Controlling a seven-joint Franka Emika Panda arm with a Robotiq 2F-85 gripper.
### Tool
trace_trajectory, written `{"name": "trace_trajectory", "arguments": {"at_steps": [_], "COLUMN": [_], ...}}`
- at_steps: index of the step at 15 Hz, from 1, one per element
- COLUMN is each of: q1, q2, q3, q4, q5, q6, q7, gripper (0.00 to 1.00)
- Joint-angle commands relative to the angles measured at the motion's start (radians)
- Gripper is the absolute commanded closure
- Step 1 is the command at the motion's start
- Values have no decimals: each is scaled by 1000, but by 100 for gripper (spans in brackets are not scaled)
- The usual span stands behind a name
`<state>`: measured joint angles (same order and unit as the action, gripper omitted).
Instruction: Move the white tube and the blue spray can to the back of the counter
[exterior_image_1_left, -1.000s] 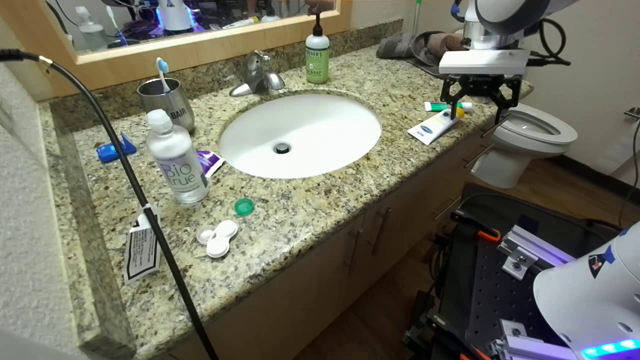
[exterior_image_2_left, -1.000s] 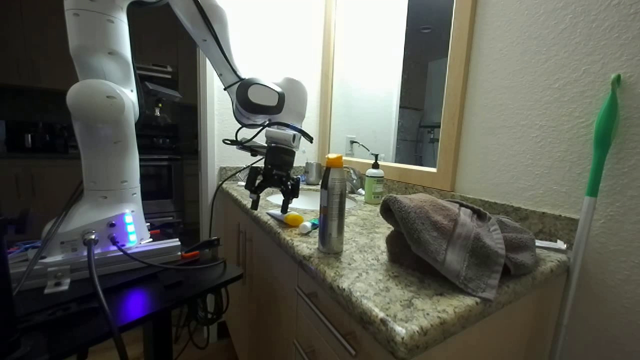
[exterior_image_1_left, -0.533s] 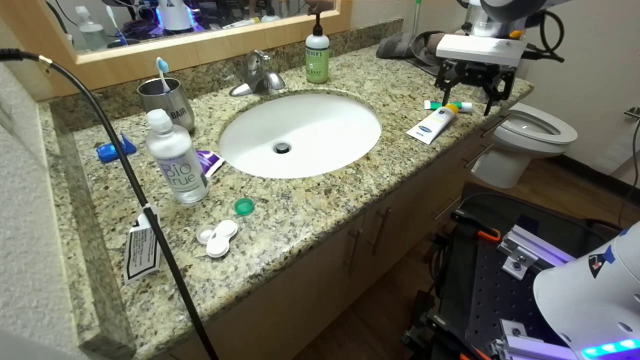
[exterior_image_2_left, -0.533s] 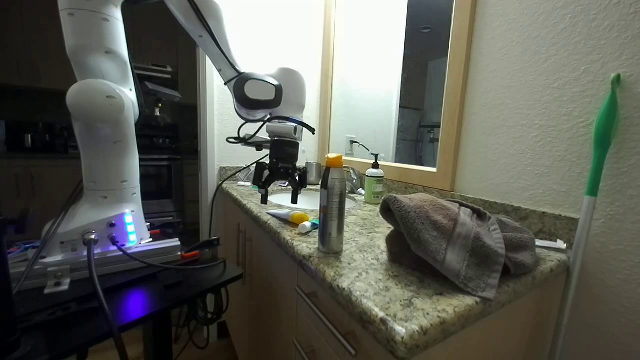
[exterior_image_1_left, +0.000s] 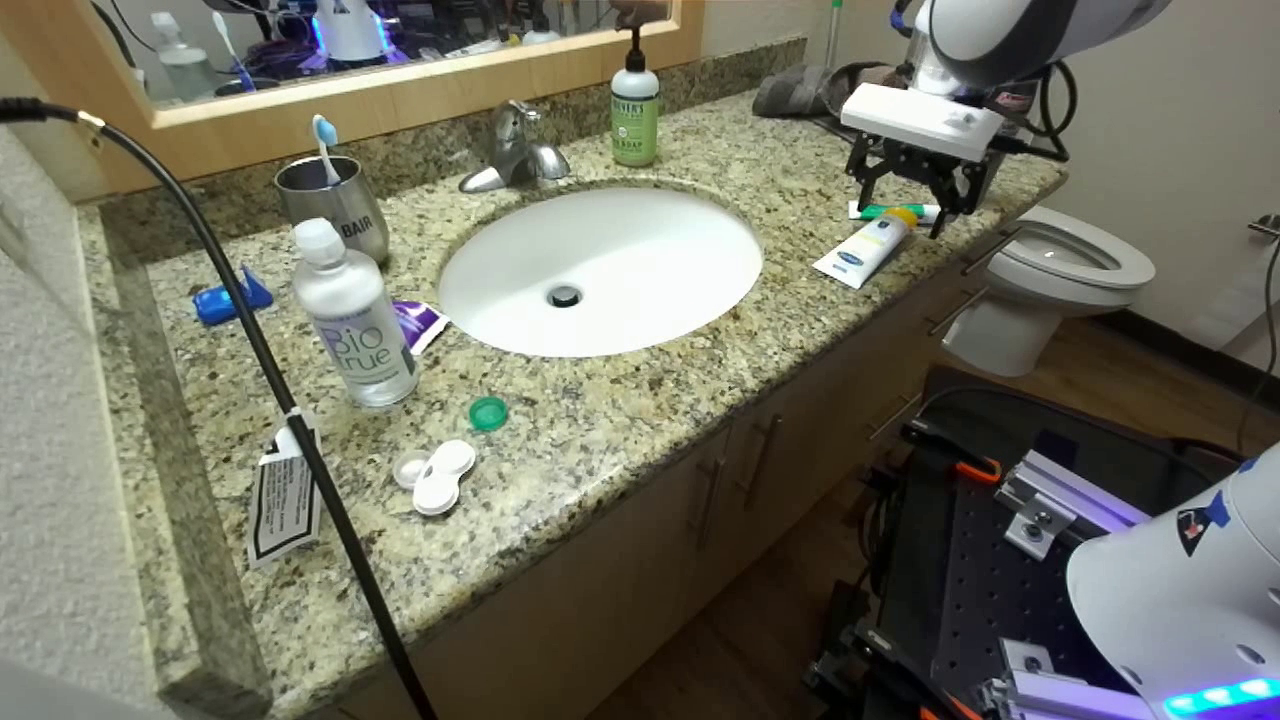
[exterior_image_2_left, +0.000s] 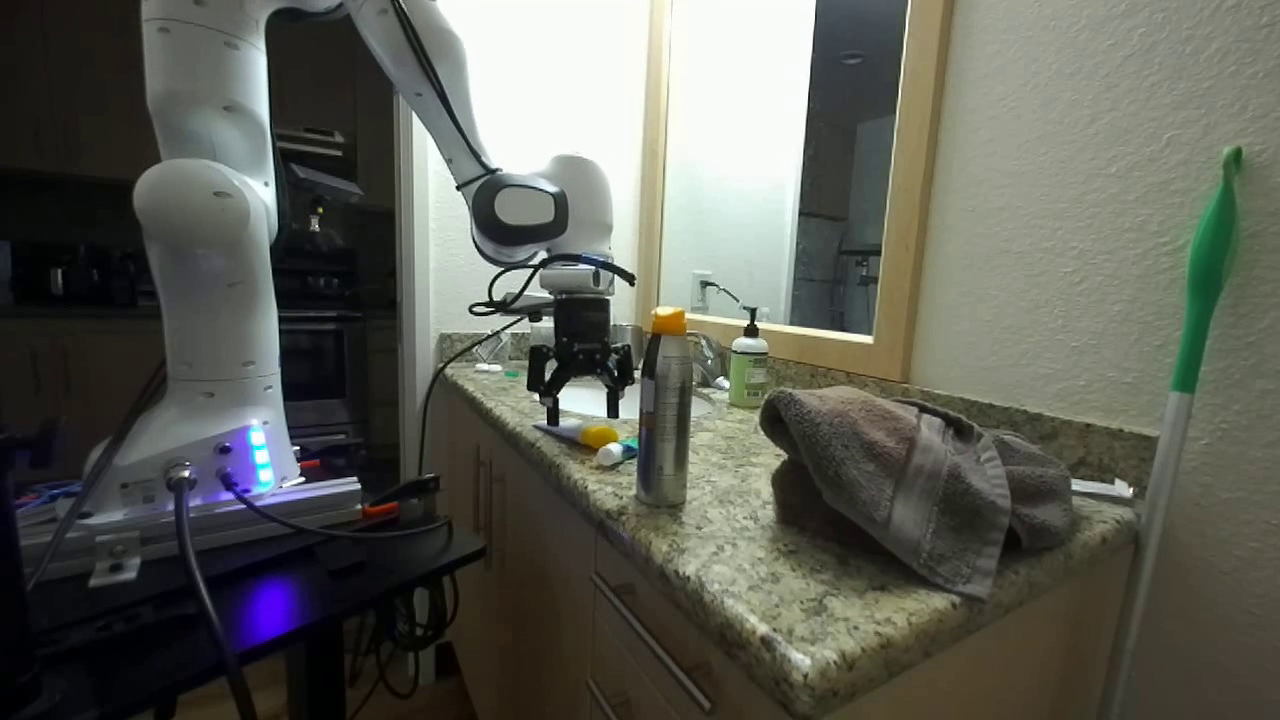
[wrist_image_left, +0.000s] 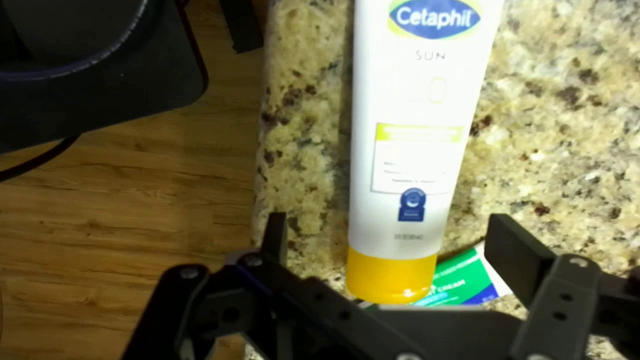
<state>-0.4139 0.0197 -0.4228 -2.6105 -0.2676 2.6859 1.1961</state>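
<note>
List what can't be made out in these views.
Cetaphil Sun tube: tail cut off by wrist view's top edge; fine print blurred.
Green cream tube: wording before "CREAM" hidden by yellow cap, wrist view.
Spray can: fine print too small in an exterior view.
Purple item: partly behind Biotrue bottle in an exterior view.
White object: partly behind gray towel in an exterior view.

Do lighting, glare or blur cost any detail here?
Wrist view: the finest print on the white tube is too soft to read; in an exterior view, the far wall is blown out while the left side is dark; in an exterior view, light glints off the counter.
</note>
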Motion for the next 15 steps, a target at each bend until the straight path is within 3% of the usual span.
{"name": "trace_trajectory", "arguments": {"at_steps": [1, 3, 4, 5, 12, 15], "q1": [28, 52, 58, 65, 81, 72], "q2": [79, 112, 126, 137, 141, 92], "q3": [3, -3, -4, -5, -7, 10], "q4": [27, 43, 54, 60, 93, 135], "q5": [-20, -9, 10, 24, 63, 150], "q6": [64, 26, 10, 3, -14, -124], "q7": [82, 83, 65, 52, 42, -27], "gripper": [0, 0, 25, 27, 74, 85]}}
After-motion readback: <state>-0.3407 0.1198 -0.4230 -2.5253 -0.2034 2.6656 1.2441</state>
